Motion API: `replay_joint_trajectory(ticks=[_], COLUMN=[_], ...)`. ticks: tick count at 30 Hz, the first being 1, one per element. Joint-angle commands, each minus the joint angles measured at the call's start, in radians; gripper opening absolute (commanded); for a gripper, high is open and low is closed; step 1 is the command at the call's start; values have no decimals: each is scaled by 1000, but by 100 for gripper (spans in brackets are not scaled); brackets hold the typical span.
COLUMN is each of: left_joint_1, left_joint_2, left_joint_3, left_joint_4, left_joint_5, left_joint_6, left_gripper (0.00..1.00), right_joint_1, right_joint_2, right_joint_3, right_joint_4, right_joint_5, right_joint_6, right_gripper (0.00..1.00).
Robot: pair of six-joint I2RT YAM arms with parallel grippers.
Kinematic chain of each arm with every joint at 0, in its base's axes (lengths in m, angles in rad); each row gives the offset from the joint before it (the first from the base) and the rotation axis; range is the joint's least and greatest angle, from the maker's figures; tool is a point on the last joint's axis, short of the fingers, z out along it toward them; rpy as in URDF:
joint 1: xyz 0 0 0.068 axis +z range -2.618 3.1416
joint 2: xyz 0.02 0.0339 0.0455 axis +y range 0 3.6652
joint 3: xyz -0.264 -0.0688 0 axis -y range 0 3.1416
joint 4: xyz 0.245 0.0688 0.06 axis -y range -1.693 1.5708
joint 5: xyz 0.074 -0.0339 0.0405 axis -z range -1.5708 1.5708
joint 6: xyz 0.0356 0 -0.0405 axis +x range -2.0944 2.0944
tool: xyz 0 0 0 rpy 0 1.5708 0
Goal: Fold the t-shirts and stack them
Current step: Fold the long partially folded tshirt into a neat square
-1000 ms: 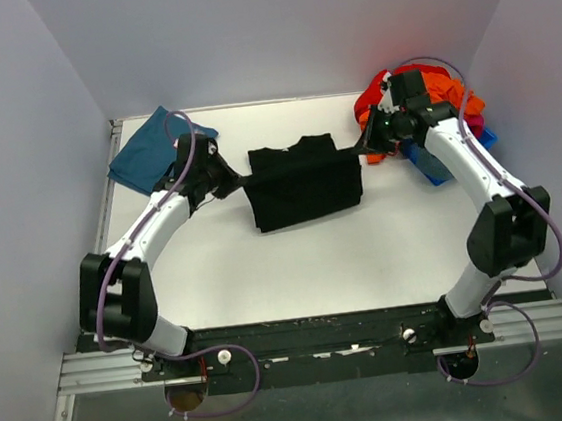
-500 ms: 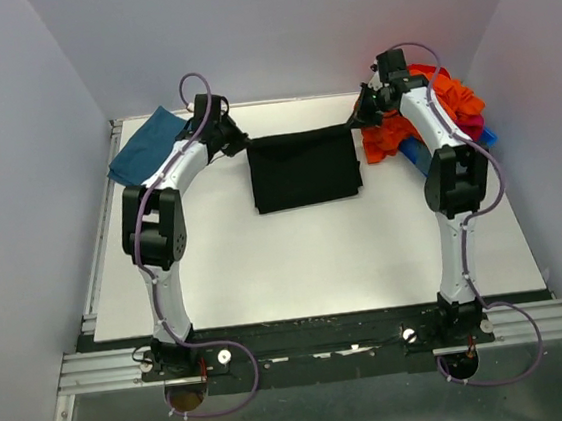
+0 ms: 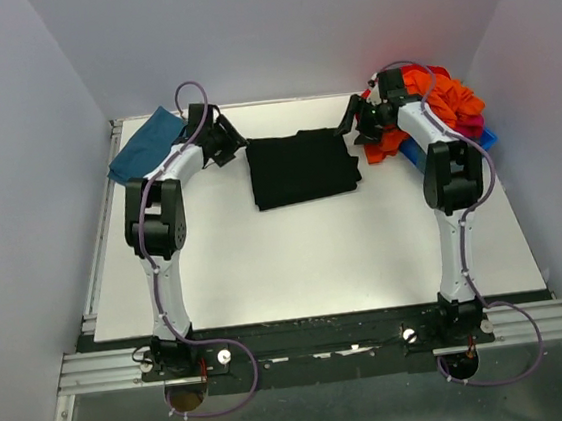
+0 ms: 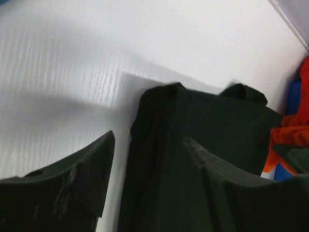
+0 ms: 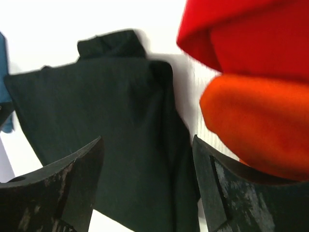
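Lying folded into a rectangle mid-table in the top view, the black t-shirt [image 3: 302, 168] looks done. The teal-blue shirt [image 3: 144, 149] sits apart at the far-left corner, so stacking remains. In the left wrist view, the left gripper [image 4: 148, 142] is spread and empty over the black cloth. In the right wrist view, the right gripper [image 5: 147, 142] likewise gapes empty beside an orange-red clothes pile [image 5: 246, 87].

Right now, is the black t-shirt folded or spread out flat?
Folded. The black t-shirt forms a compact rectangle, and the left wrist view shows doubled layers along its edge.
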Motion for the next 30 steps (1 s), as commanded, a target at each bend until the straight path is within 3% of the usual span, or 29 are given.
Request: replay_joint_trajectory(ticks=[1,9,16,21,24,26,30], left_joint_1=[-18,-41,-42,-42,-39,-33,-18], left_joint_2=[-83,-33,53,52,75,85,82], left_joint_3=[-116,-123,-67,-83,-61,-44,-40], left_joint_4=[51,34,-15,-10,-9,10,43], left_joint_5=[-8,-4,28,-10,-5,27,79], left_joint_6=[35,52,40,51,71,86,101], left_gripper=[59,54,38,33,19,3,0], right_joint_1=[3,35,39,58,84,102,130], right_joint_2=[-105,-183,-289,-390,-413,-400,-352], right_joint_3=[-148,-260,-390,-514,-568,-573,-561], right_joint_4=[91,93,145,175,162,102,47], right_joint_5=[47,133,112,139,194,259,328], right_joint_6=[-59,-82,-51,-51,-50,-40,-31], right_gripper=[78,75,73,73,73,72,65])
